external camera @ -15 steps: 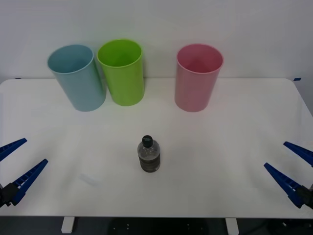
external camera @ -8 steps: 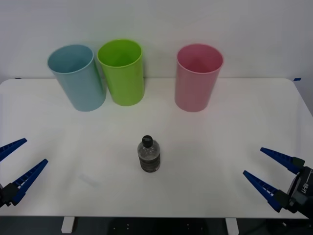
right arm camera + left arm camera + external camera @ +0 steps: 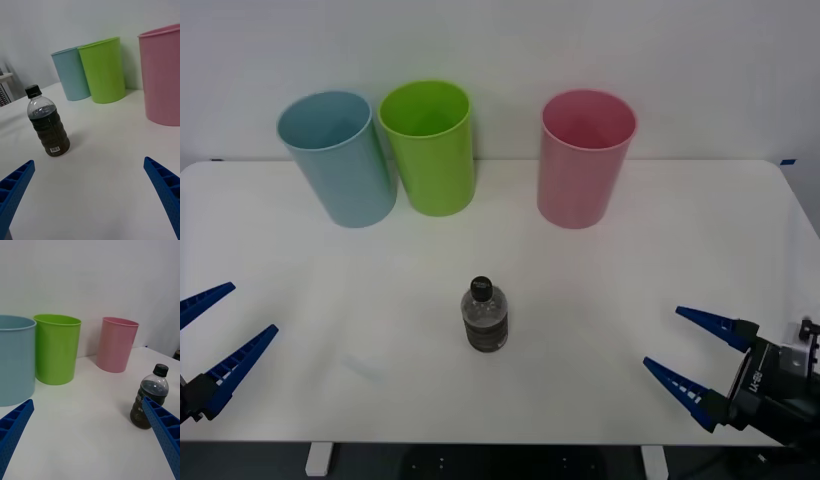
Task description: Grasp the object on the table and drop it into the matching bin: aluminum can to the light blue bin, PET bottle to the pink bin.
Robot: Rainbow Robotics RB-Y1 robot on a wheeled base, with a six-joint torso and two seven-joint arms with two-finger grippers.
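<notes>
Your bottle (image 3: pixel 486 316) stands upright near the middle of the worktop (image 3: pixel 660 250), black cap up, dark liquid filling most of its body, a label low on its side. It touches nothing but the worktop.

Your right gripper (image 3: pixel 688 352) sits at the near right of the worktop, fingers spread wide and holding nothing. The bottle is well apart from it, off toward your left and a little farther from you; its fingertips point roughly that way. In the right wrist view the bottle (image 3: pixel 48 125) stands ahead of the open fingers (image 3: pixel 15 187), nearer one finger than the other, not between them.

Your left gripper (image 3: pixel 218 330) hangs at the near left edge, also wide open and empty, well apart from the bottle. In the left wrist view the bottle (image 3: pixel 150 399) shows just behind one blue finger (image 3: pixel 163 427), which overlaps its lower part.

Behind the bottle, along the far edge, stand three bins: pink (image 3: pixel 584 158) to the right, green (image 3: pixel 430 147) to the left of the bottle's line, blue (image 3: pixel 340 158) just beside the green one on its left.
</notes>
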